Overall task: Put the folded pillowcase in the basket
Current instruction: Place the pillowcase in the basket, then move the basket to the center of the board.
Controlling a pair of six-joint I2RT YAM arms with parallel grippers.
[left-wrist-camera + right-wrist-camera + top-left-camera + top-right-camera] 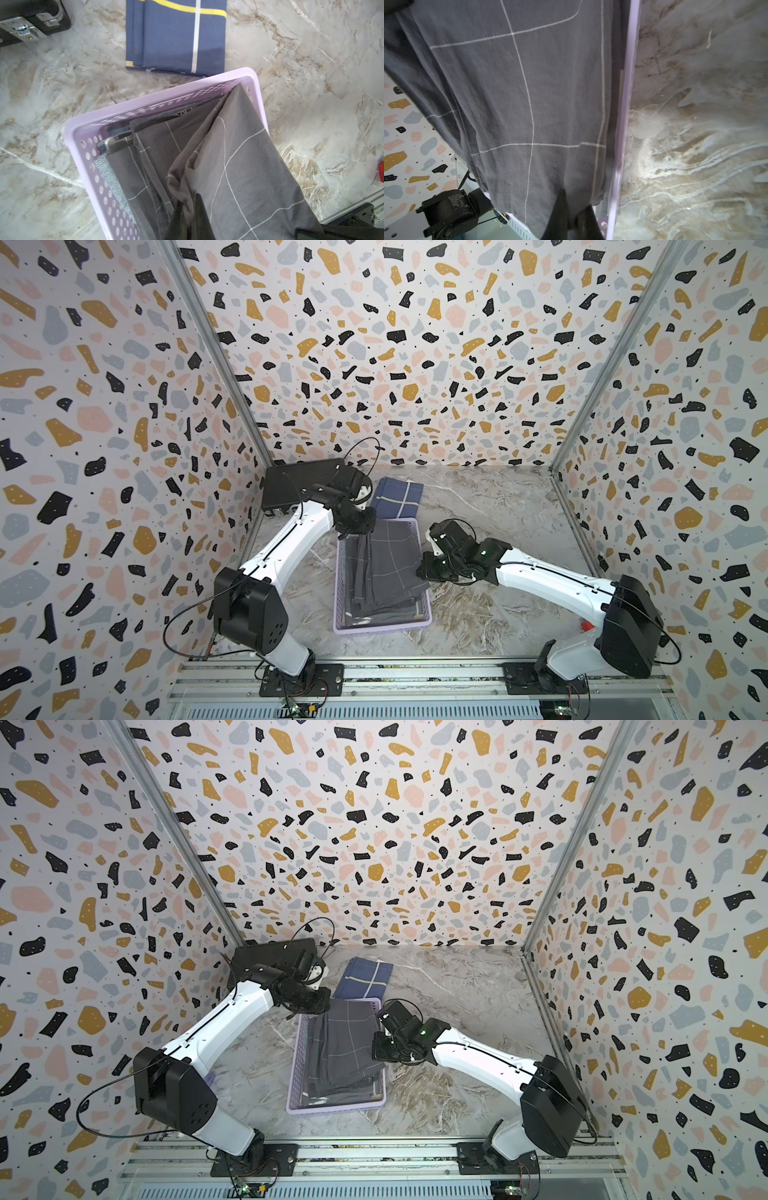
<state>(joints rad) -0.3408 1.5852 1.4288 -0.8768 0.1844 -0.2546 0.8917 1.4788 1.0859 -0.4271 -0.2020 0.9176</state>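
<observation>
The grey pillowcase [388, 560] with its thin white grid hung over the lilac basket [382, 627], just below the middle of both top views. Its lower folds already lay inside the basket; its upper part was lifted between the two arms. The left gripper [351, 531], at the basket's upper left corner in a top view, had its fingers pressed together on one corner of the cloth — the left wrist view showed the fabric bunched and drawn up towards the camera. The right gripper [424, 570], at the basket's right rim, pinched the opposite edge (in the right wrist view the dark fingers [560, 216] closed on the hem beside the purple rim). A folded blue cloth [397, 497] with a yellow stripe lay on the marble tabletop [498, 510] just above the basket. A black case [299, 481] stood in the corner at its left.
</observation>
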